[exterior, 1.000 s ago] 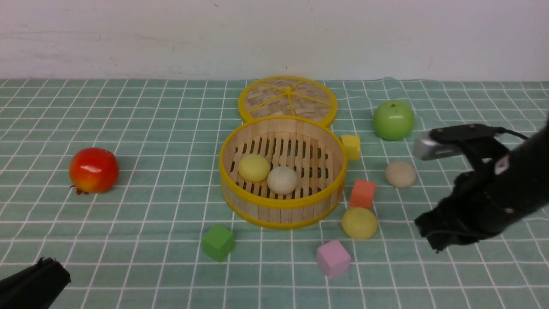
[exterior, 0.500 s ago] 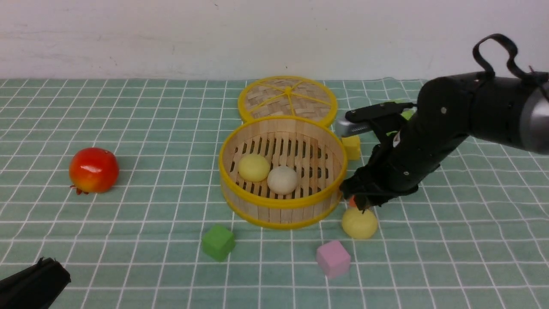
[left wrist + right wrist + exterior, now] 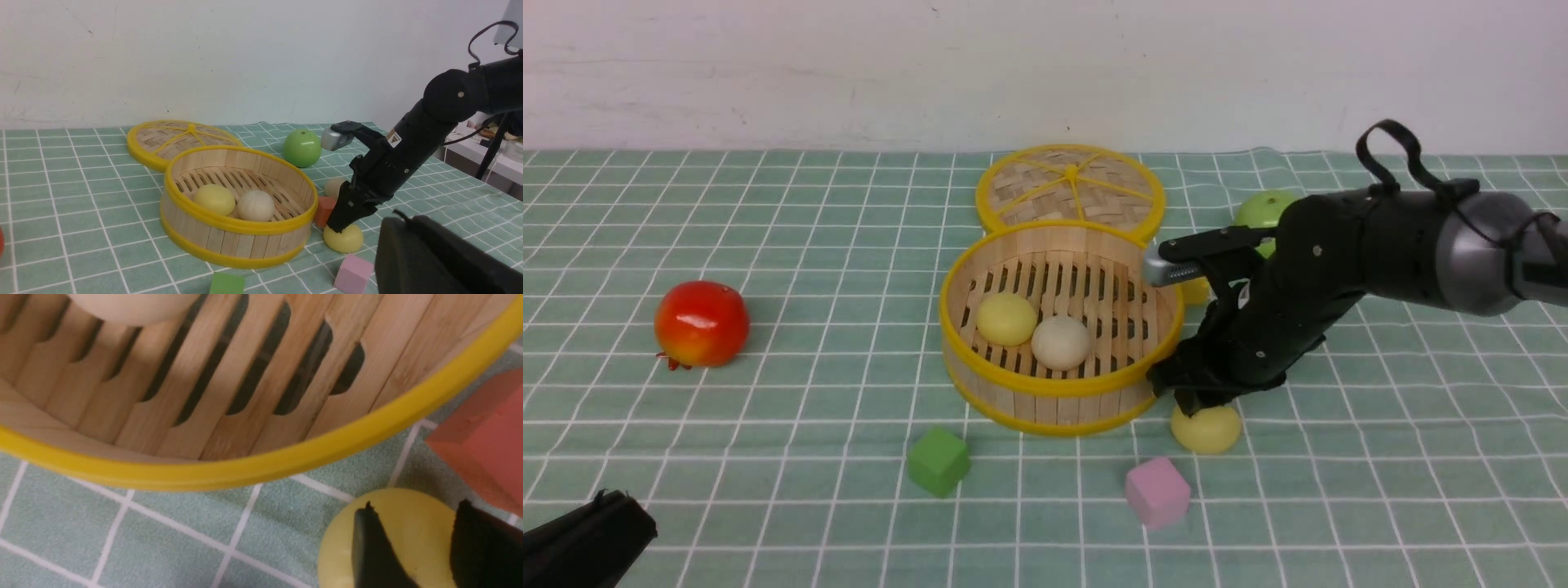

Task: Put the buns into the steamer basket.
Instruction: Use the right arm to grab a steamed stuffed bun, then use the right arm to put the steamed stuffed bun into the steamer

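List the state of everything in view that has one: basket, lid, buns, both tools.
Steamer basket: uncovered, two buns inside
Lid: off, behind basket
Pale yellow bun: in basket
Beige-white bun: in basket
Outer yellow bun: on table, between right tool's fingers
Outer beige bun: on table
Right tool: open around outer yellow bun
Left tool: shut

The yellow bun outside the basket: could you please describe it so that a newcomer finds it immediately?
Find the round bamboo steamer basket. Just beyond its near right side, on the checked cloth, sits a pale yellow dome-shaped bun. It is smooth and rounded, unlike the angular pink cube nearby.
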Controlling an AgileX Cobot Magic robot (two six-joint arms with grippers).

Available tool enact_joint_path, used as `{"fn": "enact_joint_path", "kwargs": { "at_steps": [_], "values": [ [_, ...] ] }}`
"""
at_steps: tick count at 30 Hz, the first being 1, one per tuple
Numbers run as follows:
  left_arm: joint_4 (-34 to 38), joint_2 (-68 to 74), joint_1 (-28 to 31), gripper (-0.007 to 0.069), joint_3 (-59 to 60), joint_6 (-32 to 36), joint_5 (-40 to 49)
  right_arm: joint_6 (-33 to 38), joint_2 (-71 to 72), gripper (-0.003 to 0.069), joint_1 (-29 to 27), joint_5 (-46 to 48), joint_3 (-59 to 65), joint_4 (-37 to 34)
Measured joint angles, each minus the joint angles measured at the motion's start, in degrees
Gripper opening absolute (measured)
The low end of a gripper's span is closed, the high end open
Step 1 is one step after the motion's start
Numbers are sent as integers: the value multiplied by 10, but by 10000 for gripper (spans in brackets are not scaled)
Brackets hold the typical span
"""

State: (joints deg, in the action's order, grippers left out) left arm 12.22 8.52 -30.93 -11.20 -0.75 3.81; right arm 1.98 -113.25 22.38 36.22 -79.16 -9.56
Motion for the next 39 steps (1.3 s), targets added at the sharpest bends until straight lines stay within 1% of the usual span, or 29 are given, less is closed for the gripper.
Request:
{"fn": "enact_joint_path", "kwargs": {
  "at_steps": [2, 3, 6, 7, 8, 10, 11, 15, 18, 22, 26, 29, 32, 34, 37, 38, 39],
  "values": [
    [0, 0, 0, 17, 0, 0, 0, 0, -2, 222, 0, 1, 0, 0],
    [0, 0, 0, 17, 0, 0, 0, 0, -2, 213, 0, 1, 0, 0],
    [0, 0, 0, 20, 0, 0, 0, 10, -2, 112, 0, 10, 0, 0],
    [0, 0, 0, 20, 0, 0, 0, 15, -2, 88, 0, 14, 0, -2],
    [0, 0, 0, 21, 0, 0, 0, 19, -2, 48, 0, 18, -1, -2],
    [0, 0, 0, 21, 0, 0, 0, 23, 6, 6, 0, 31, -1, -3],
    [0, 0, 0, 21, 0, 0, 0, 25, 13, 1, 0, 39, -1, -4],
    [0, 0, 0, 21, 0, 0, 0, 28, 60, 1, 0, 54, -1, -10],
    [0, 0, 0, 21, 0, 0, 0, 38, 87, 1, 0, 42, -22, -25],
    [0, 0, 0, 21, 0, 0, 0, 84, 82, 1, 0, -60, -66, -79],
    [0, 0, 0, 25, 0, 0, 0, 153, 12, 4, 5, -175, -110, -157],
    [0, 0, 0, 25, 0, 0, 0, 193, -47, 7, 9, -205, -147, -192],
    [0, 0, 0, 25, 0, 0, 0, 212, -99, 15, 13, -208, -181, -217],
    [0, 0, 0, 25, 0, 0, 0, 227, -137, 41, 16, -214, -212, -226],
    [0, 0, 0, 29, 0, 0, 0, 230, -155, 113, 17, -222, -224, -227],
    [0, 0, 0, 29, 0, 0, 0, 232, -158, 157, 18, -223, -224, -227],
    [0, 0, 0, 32, 0, 0, 0, 232, -158, 229, 18, -225, -225, -228]
  ]
}}
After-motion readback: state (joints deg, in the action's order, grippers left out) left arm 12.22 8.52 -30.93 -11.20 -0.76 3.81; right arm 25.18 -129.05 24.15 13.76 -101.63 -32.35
